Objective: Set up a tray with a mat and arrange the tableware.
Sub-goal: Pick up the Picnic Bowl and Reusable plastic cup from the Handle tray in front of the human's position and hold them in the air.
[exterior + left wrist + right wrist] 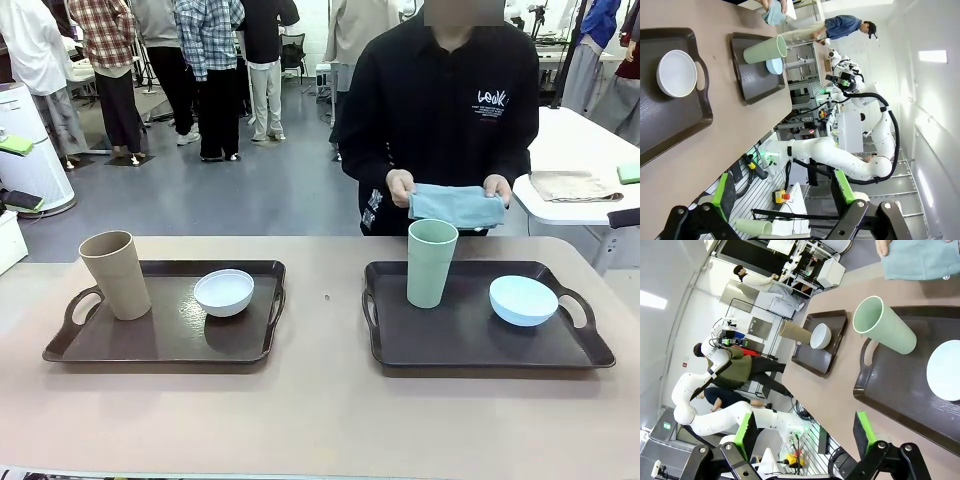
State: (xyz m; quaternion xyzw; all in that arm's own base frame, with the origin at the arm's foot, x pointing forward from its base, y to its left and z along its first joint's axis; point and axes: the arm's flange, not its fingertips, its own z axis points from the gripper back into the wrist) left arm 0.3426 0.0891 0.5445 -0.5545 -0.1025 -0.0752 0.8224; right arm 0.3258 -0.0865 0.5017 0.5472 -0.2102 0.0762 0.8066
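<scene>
Two dark brown trays sit side by side on the table [320, 420], well apart. The left tray [170, 340] carries one tan tumbler [115, 274], upright near its left handle, and one white bowl [224, 292] towards its right side. The right tray [460, 335] carries one pale green tumbler [431, 262], upright at its back left, and one light blue bowl [523, 300] to the right of it. That makes two tumblers and two bowls, one of each per tray. At the far edge of the table, a person holds one folded blue mat [457, 205] in both hands [400, 187], just behind the green tumbler and above the table. The left gripper [782, 180] and the right gripper [804, 426] each have their two fingers spread wide with nothing between them, back from the trays.
</scene>
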